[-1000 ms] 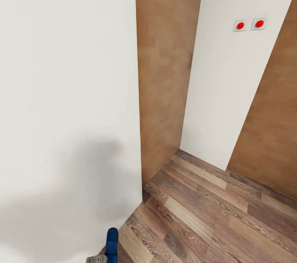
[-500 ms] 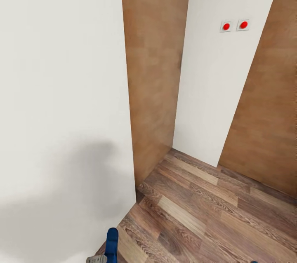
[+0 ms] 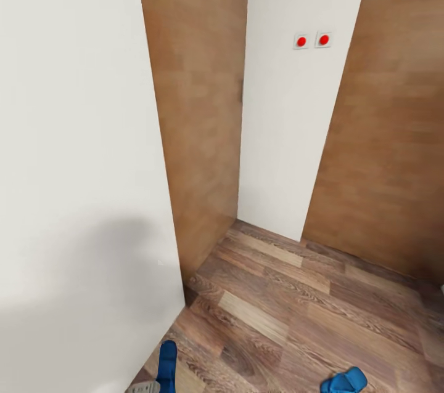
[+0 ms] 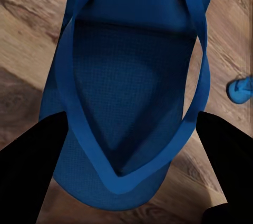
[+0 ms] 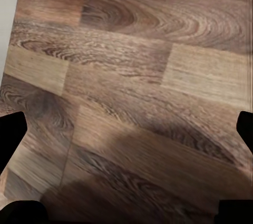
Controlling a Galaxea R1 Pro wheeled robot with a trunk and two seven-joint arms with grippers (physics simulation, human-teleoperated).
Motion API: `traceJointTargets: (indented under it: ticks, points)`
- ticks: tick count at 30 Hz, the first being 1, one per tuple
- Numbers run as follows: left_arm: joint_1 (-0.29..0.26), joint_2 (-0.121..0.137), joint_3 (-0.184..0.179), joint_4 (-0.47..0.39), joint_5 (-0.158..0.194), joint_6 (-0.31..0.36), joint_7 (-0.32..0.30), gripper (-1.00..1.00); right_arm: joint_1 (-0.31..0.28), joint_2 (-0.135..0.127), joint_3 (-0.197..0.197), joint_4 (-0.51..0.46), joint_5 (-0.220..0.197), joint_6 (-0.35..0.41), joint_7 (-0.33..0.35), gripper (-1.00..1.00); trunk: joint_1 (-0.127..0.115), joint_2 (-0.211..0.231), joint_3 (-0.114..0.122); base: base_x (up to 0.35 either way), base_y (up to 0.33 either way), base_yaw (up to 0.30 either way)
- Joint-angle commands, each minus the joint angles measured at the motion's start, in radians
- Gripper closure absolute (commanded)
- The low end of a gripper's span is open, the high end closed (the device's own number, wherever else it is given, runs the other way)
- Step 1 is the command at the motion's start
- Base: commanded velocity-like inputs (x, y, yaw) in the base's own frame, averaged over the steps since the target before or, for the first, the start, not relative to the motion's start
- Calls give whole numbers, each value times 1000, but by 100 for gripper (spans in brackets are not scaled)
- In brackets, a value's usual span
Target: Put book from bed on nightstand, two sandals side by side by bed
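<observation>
In the left wrist view a bright blue sandal [image 4: 129,92] sits between the two dark fingers of the left claw [image 4: 129,171], strap side toward the camera, its toe post low between the fingertips; the fingers [image 4: 31,166] press against both sides of the strap, so the claw is closed on it. In the head view the same sandal [image 3: 166,363] pokes up at the bottom edge, just above a grey part of the left arm [image 3: 143,387].

The right claw [image 5: 126,166] shows as dark fingertips at the far sides of its wrist view, spread wide with nothing between them, above bare wood-plank floor [image 5: 132,76].

The second sandal [image 3: 343,380] lies on the floor [image 3: 296,313] at the lower right of the head view, well apart from the held one; it also appears as a small blue shape [image 4: 240,89] beyond the held sandal in the left wrist view.

Close on the left rises a white wall [image 3: 74,153], with a soft grey shadow low on it. Beyond its corner stands a wooden panel [image 3: 197,103], then a white wall section [image 3: 290,134] carrying two red-buttoned switches [image 3: 312,40], and another wooden panel [image 3: 388,134] to the right.
</observation>
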State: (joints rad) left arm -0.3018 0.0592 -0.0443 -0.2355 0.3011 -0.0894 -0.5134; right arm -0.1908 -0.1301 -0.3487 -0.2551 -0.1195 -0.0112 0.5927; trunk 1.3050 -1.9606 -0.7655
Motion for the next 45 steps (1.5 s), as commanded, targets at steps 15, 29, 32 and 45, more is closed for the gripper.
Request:
traceJointTargets:
  ticks: [15, 29, 32, 45]
  points:
    - [0, 1, -5, 1, 5, -4, -2, 100, -1, 0, 0, 2, -8, -1, 4, -100, 0, 0, -1, 219, 0, -164]
    - [0, 1, -5, 1, 6, -4, -2, 100, -1, 0, 0, 2, -8, -1, 4, -100, 0, 0, -1, 187, 0, -1]
    - [0, 1, -5, 1, 6, -4, -2, 100, -1, 0, 0, 2, -8, -1, 4, -100, 0, 0, -1, 285, 0, 0]
    - [0, 1, -5, 1, 6, -4, -2, 100, -1, 0, 0, 2, -8, -1, 4, -100, 0, 0, -9, 52, 0, 0]
